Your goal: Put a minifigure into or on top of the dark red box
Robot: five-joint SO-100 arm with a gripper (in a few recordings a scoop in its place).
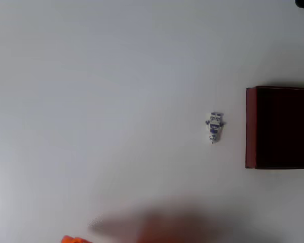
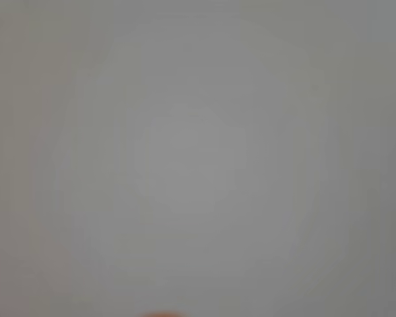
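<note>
The minifigure [image 1: 215,126] lies mid-right on the tabletop [image 1: 116,101], just left of the dark red box [image 1: 251,126], up-right of the blurred orange tool [image 1: 73,239]; its jaw state is unreadable.

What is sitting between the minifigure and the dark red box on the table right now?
Nothing visible. In the overhead view the minifigure lies just left of the dark red box, with only bare white table between them.
</note>
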